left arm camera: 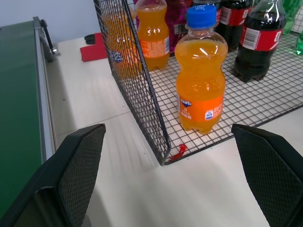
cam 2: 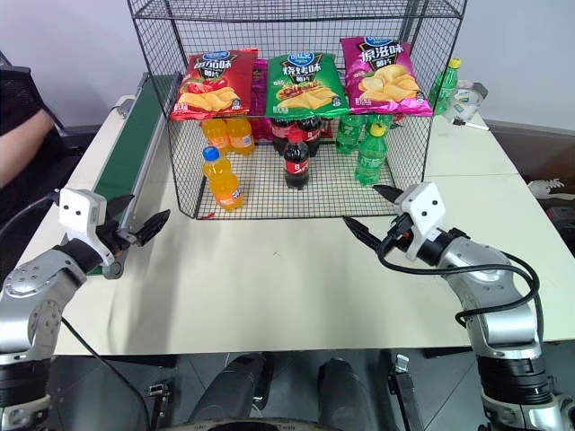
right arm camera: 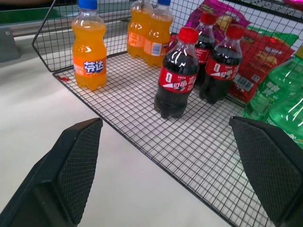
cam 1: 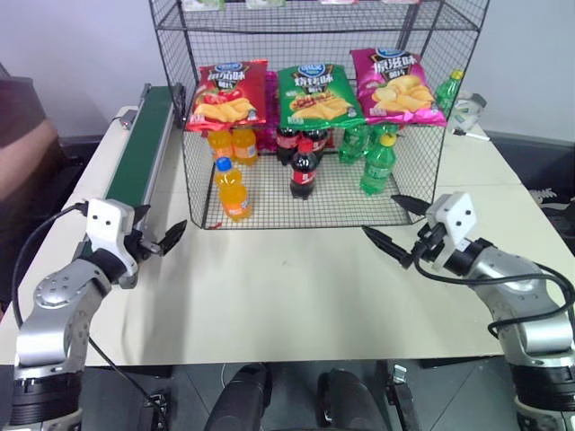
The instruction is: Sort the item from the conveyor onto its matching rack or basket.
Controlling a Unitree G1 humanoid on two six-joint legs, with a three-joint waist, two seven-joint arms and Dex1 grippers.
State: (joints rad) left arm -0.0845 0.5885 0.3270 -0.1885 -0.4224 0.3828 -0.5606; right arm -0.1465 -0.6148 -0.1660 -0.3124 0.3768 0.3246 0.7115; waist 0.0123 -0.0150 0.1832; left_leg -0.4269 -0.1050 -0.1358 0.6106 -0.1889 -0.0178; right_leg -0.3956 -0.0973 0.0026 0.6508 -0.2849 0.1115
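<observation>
So the orange soda bottle [cam 1: 233, 189] with the blue cap is already standing upright on the bottom tier of the black wire rack [cam 1: 193, 166], front left corner, just inside the mesh edge. Looks to me like the sort is basically done, since it sits right in front of two more orange sodas [cam 1: 232, 144] further back on the same tier, so it's with its own kind.

The bottom shelf is grouped by flavour: orange on the left, cola bottles with red caps [cam 1: 304, 168] in the middle, green bottles [cam 1: 378, 162] on the right. The tier above holds crisp bags: red [cam 1: 227, 93], green [cam 1: 316, 95] and pink [cam 1: 397, 86], each roughly above a drink group.

Both arms sit low in the frame, on either side of the rack's open front. The left gripper [cam 1: 158, 243] is at lower left, next to the near end of the green conveyor [cam 1: 142, 148], jaws spread wide and holding nothing. The right gripper [cam 1: 393, 224] is at centre right, just in front of the rack's right corner, jaws wide apart and empty too. The belt has nothing on it that I can see. My guess is they're parked off the white worktop [cam 1: 296, 296], waiting for the next item.
</observation>
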